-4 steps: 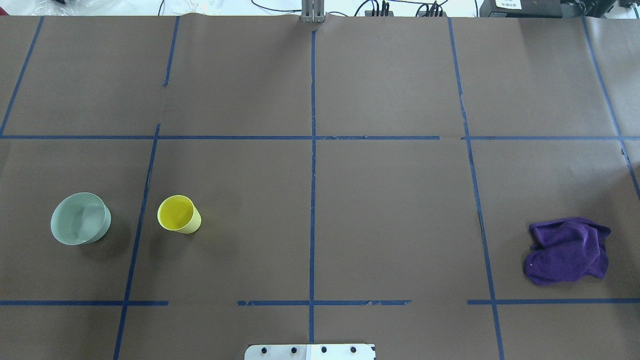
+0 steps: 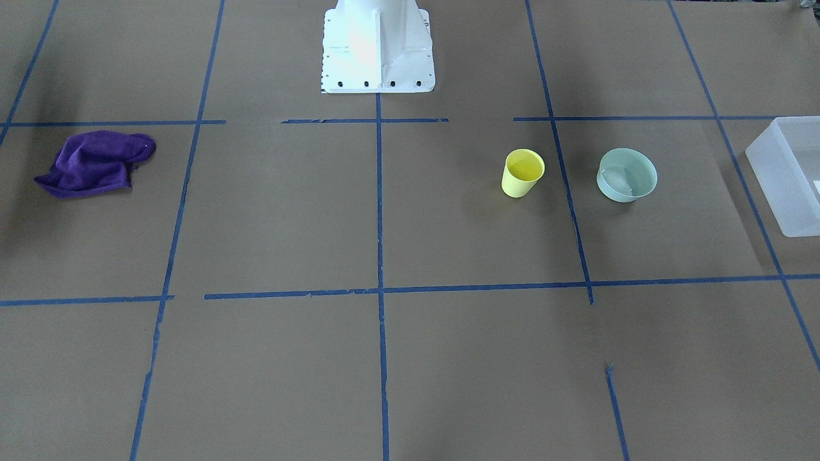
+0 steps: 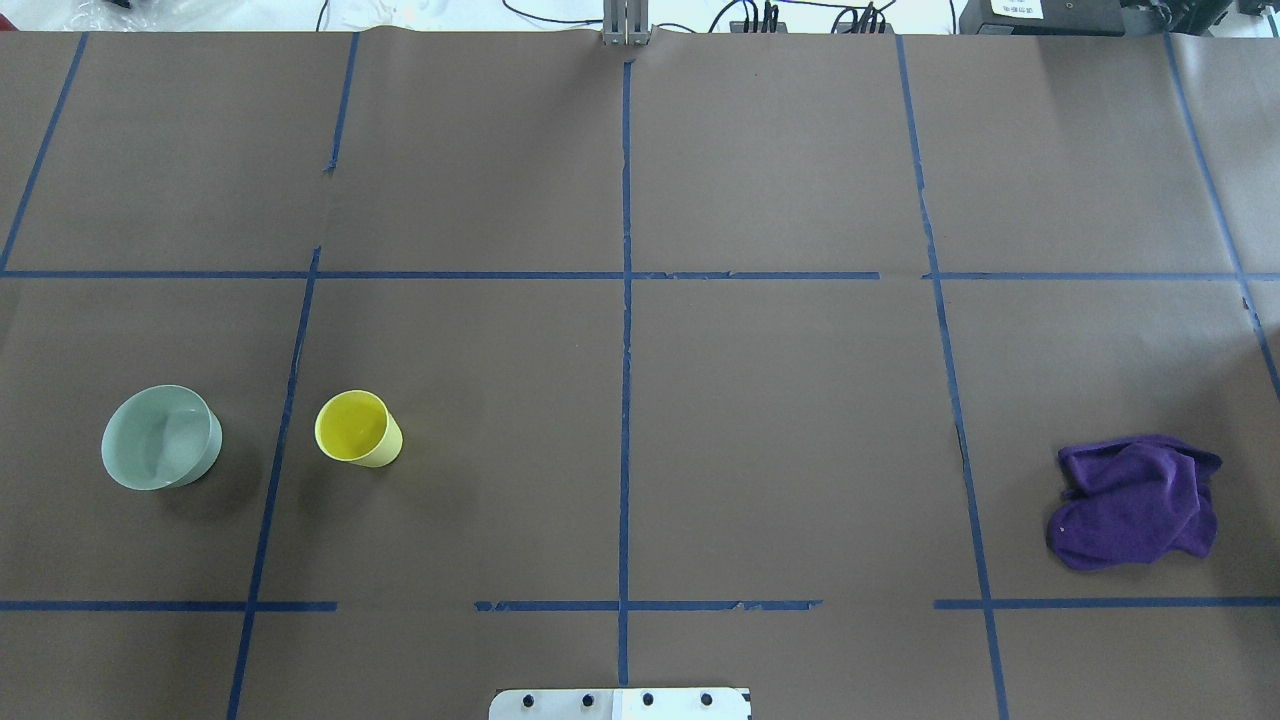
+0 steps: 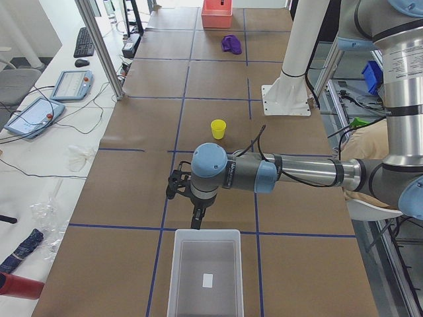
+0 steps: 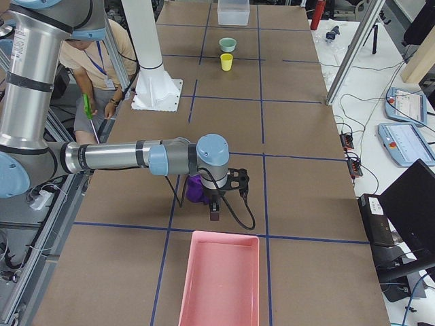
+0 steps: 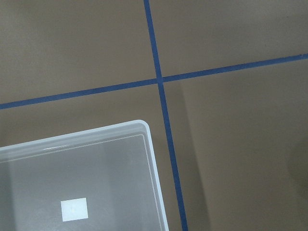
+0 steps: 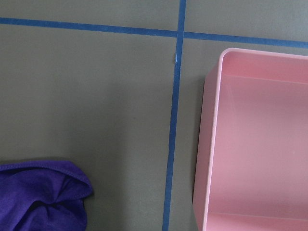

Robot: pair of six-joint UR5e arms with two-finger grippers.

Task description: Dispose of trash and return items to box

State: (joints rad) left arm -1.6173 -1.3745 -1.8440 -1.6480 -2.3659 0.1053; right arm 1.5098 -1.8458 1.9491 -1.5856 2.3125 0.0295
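The yellow cup (image 3: 357,428) stands upright on the brown table cover, also in the front view (image 2: 522,173). The frosted white box (image 2: 778,186) sits at the table's end on my left, seemingly empty apart from a white label; its corner shows in the left wrist view (image 6: 149,139). My left gripper (image 4: 195,220) hangs just short of the box (image 4: 173,277), away from the cup (image 4: 218,128). My right gripper (image 5: 214,214) hangs at the other end. Both show only in the side views, so I cannot tell if they are open or shut.
A pale green bowl (image 3: 160,437) stands beside the cup. A crumpled purple cloth (image 3: 1135,502) lies on my right side, near a pink bin (image 7: 207,144), and under my right wrist (image 5: 197,193). The robot's white base plate (image 2: 378,80) sits at the table's near edge.
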